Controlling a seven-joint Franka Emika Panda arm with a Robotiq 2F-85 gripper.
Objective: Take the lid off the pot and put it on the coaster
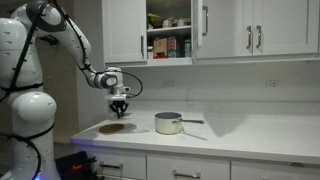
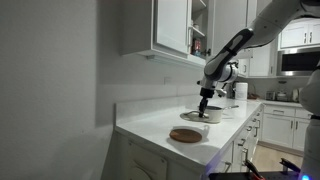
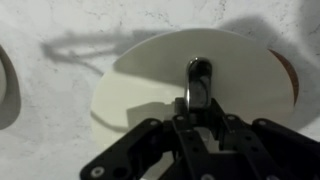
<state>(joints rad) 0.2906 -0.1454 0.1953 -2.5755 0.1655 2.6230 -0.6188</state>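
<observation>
End effector (image 3: 198, 88) closed on the knob of the lid (image 3: 140, 90). Wrist view: lid covers most of the coaster (image 3: 291, 75); contact cannot be told. 1 pot (image 1: 168, 123), lid off, stands on table (image 1: 250, 135) near coaster.

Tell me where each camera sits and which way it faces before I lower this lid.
Exterior view: in front of the counter, facing the wall cabinets; whole arm and gripper show.
Exterior view: off the counter's end, looking along it; arm and gripper show.
Wrist view: on the wrist, looking down at the lid; the gripper shows.
Both exterior views share the coaster and the pot.
</observation>
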